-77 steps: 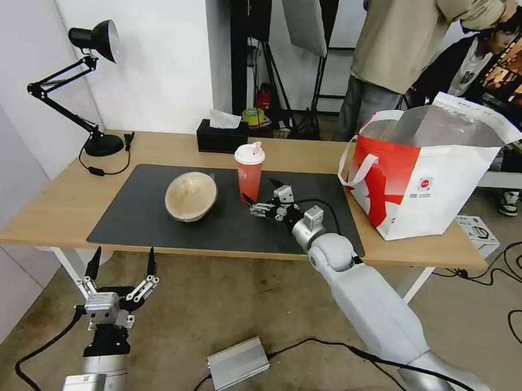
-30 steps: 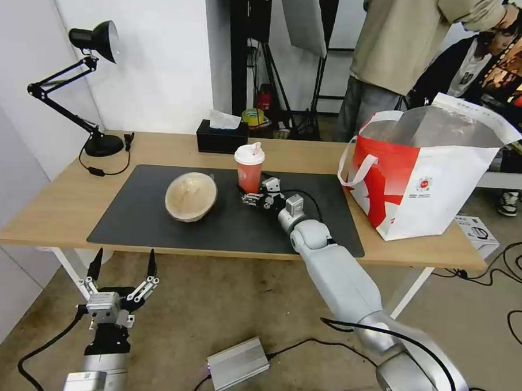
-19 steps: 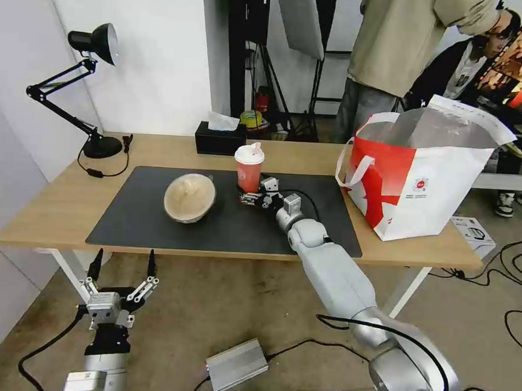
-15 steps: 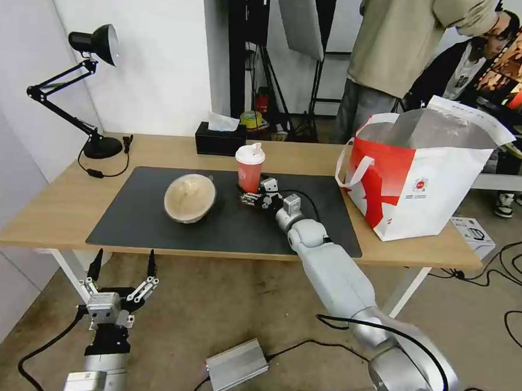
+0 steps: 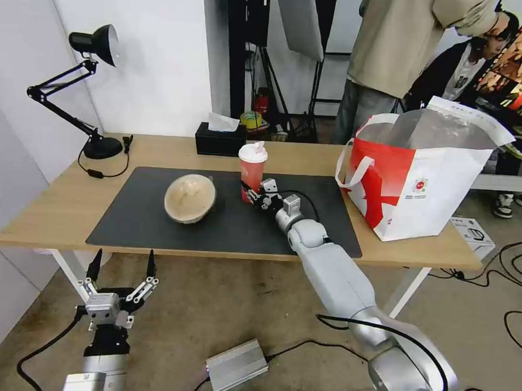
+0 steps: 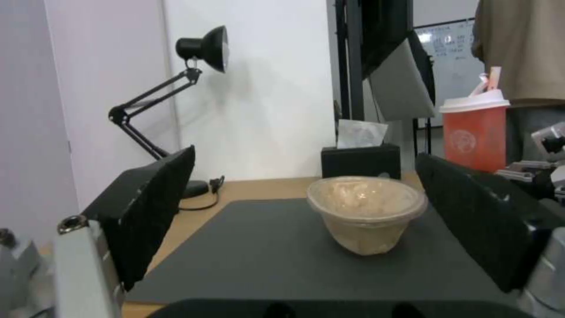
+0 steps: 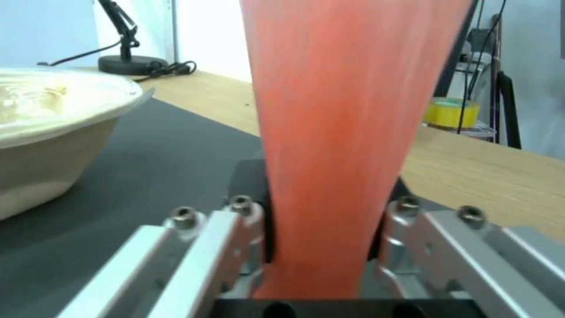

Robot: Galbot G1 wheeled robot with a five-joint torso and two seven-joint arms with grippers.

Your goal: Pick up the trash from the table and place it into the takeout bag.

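I have the right gripper (image 5: pixel 254 194) pinching the red drink cup (image 5: pixel 251 171) low on its body, over the mat's middle toward its far edge. From the right wrist view the cup (image 7: pixel 341 132) sits squarely between the two pads, both touching its sides. It looks slightly tilted in the head view, and I cannot tell whether its base touches the mat (image 5: pixel 156 220).

My left gripper (image 5: pixel 121 269) hangs below the bench's near edge, by the near-left leg, fingers spread wide and holding nothing.

I count one cup and one tan round bowl (image 5: pixel 190 197) on the bench (image 5: pixel 53 209). The bowl rests on the mat just left of the cup, apart from it; the left wrist view shows it upright (image 6: pixel 366 212).

One takeout bag (image 5: pixel 423 179) stands open at the bench's right end, past the mat's right edge, well apart from the cup, its white strap handle facing the mat.

Other things: one black tissue box (image 5: pixel 220 139) at the far edge behind the cup, and one black desk lamp (image 5: pixel 81 89) at the far-left corner. The mat between the cup and the bag is bare apart from my own right arm and its cable.
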